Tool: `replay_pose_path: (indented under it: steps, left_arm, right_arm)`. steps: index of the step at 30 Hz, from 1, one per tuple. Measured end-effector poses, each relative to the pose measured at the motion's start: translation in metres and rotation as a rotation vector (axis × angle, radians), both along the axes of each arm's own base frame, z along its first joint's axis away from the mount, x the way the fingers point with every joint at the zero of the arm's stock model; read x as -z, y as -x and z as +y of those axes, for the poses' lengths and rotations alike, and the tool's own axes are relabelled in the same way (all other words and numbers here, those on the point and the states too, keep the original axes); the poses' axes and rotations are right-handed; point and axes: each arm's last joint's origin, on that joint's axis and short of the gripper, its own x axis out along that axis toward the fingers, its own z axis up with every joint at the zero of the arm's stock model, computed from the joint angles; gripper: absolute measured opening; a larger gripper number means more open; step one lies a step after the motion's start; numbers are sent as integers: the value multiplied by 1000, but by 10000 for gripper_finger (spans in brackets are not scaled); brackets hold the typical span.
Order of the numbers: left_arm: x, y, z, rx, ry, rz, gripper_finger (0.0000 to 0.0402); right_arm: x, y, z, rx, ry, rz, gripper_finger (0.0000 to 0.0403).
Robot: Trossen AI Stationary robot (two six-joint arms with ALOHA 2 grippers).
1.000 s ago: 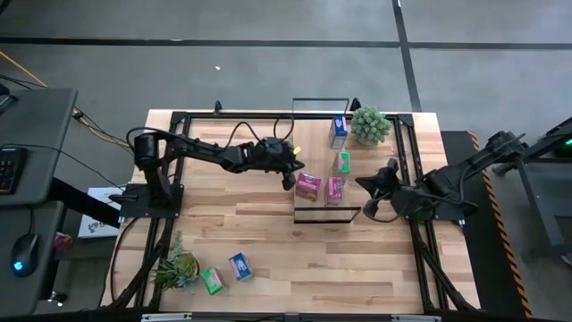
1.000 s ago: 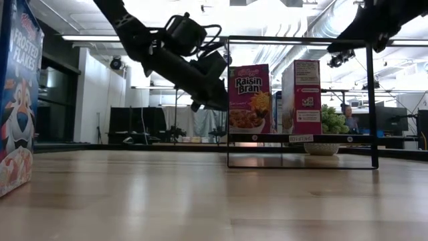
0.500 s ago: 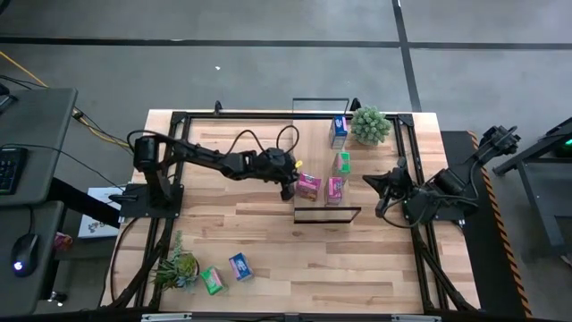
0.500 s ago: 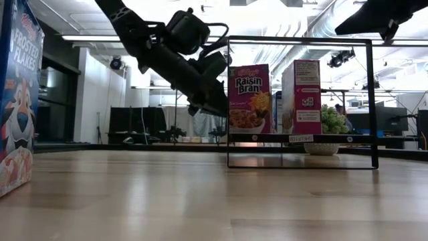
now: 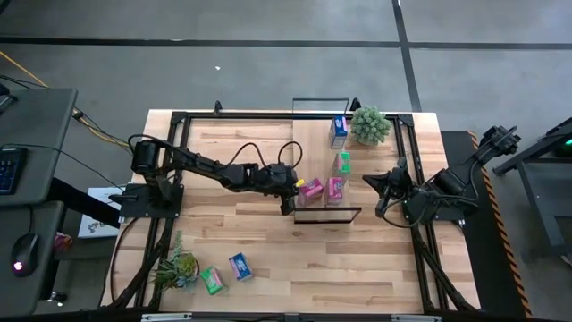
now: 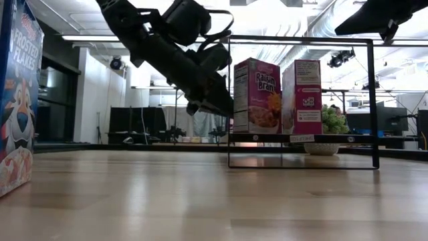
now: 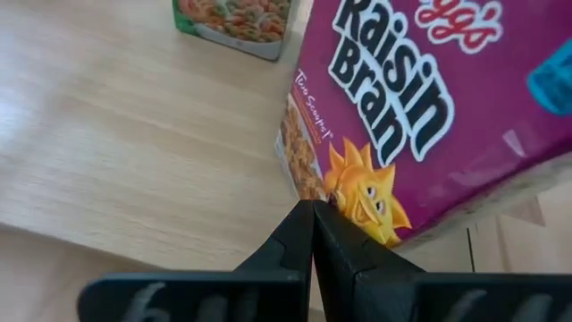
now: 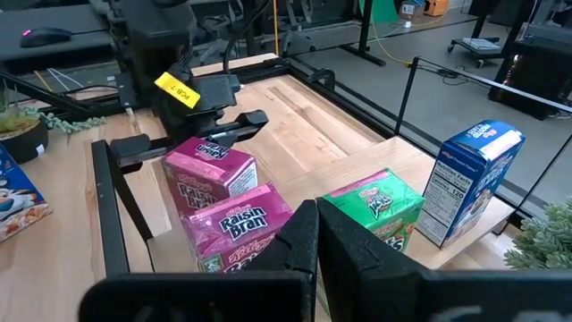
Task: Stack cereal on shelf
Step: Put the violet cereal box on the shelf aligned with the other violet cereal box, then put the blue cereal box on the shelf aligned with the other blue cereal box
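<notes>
The shelf (image 5: 313, 134) runs from the table's far edge toward the middle, with black wire frames at its ends. On it stand a blue cereal box (image 5: 339, 131), a green one (image 5: 341, 163) and two pink ones (image 5: 335, 190), the left pink box (image 5: 310, 188) turned askew. My left gripper (image 5: 288, 199), shut, is at that box's left side. My right gripper (image 5: 382, 192), shut, hovers right of the shelf. A green box (image 5: 212, 280) and a blue box (image 5: 239, 266) lie near the table's near-left corner. My left gripper (image 7: 313, 210) touches the left pink box with its shut fingertips (image 7: 299, 224), at the box's upright corner edge low down (image 7: 323, 192). It comes slanting down from the table's left. The box stands upright on the shelf plank (image 6: 301, 138), turned about.
A potted plant (image 5: 369, 125) stands by the shelf's far right end, and another (image 5: 177, 268) beside the two loose boxes. In the low view a large Frosted Flakes box (image 6: 17, 94) stands close to the camera. Black frame rails border the table.
My left gripper has moved toward the table's near edge along the shelf's left side, staying shut, and has pushed the left pink box, which has turned about on the shelf. My right arm has drawn back toward the table's right edge and risen.
</notes>
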Motion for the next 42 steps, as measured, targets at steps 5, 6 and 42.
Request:
replay_pose_path:
  steps: [5,6,42]
  left_arm:
    - [0,0,-12,16,22,-1,0]
    - [0,0,-15,22,24,-1,0]
    - [-27,2,24,110,9,-59,0]
  right_arm:
    - [0,0,0,-2,1,1,0]
    - [0,0,0,-2,1,1,0]
    - [-1,0,0,2,-4,-8,0]
